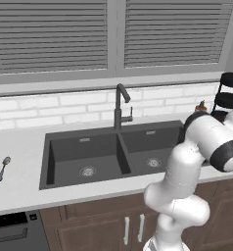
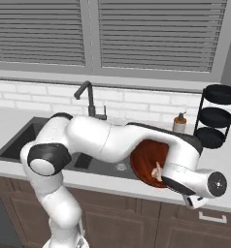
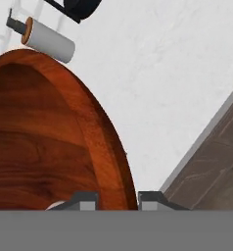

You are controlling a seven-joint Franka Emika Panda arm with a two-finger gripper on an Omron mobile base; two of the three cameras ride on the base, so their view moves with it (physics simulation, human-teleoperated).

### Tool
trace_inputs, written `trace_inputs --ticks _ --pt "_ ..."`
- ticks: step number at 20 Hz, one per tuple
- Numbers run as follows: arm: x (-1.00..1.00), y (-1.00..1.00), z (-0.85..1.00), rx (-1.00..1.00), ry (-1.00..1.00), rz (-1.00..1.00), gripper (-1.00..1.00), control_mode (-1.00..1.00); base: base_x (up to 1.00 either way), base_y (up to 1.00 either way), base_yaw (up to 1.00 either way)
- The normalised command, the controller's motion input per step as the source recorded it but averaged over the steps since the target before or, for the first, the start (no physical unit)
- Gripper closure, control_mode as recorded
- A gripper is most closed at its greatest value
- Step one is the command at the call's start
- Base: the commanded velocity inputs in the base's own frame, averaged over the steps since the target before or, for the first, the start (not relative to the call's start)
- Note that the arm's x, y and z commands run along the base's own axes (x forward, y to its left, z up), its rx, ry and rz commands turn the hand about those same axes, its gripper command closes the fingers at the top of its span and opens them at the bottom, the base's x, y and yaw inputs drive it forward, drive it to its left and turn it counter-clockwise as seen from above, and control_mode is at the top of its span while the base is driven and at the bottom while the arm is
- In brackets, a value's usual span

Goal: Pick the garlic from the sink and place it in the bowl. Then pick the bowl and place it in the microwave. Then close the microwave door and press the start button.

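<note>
The reddish-brown wooden bowl (image 2: 145, 156) (image 3: 45, 147) is over the counter just right of the dark double sink (image 1: 89, 152) (image 2: 20, 140). My gripper (image 3: 117, 199) is shut on the bowl's rim, with one finger inside the bowl and one outside. The garlic (image 2: 157, 171), a small pinkish-white bulb, lies inside the bowl close to the gripped edge. In the left base view my arm hides the bowl. The microwave and its door are out of view.
A black tiered rack (image 2: 217, 116) (image 1: 228, 95) and a soap dispenser (image 2: 179, 122) (image 3: 47, 41) stand behind the bowl. The faucet (image 1: 119, 105) rises behind the sink. A spoon (image 1: 3, 166) lies on the left counter. The counter's front edge (image 3: 197, 142) runs close to the gripper.
</note>
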Motion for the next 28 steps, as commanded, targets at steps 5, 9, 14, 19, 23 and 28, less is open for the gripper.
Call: trace_inputs --ticks 5,9,14,19,23,28 --pt "-0.14 0.75 0.76 -0.06 0.07 0.00 1.00 -1.00 0.00 0.00 0.00" --pt "-0.26 0.72 0.73 0.00 0.17 0.00 1.00 -1.00 0.00 0.00 0.00" --pt "-0.26 0.74 0.58 0.00 0.18 0.00 1.00 -1.00 0.00 0.00 0.00" --pt "-0.22 0.79 0.31 0.00 0.10 0.00 1.00 -1.00 0.00 0.00 0.00" --pt "-0.08 0.38 0.02 -0.04 0.00 0.02 1.00 -1.00 0.00 0.00 0.00" --pt "-0.02 0.00 0.00 0.00 -0.01 -0.02 1.00 -1.00 0.00 0.00 0.00"
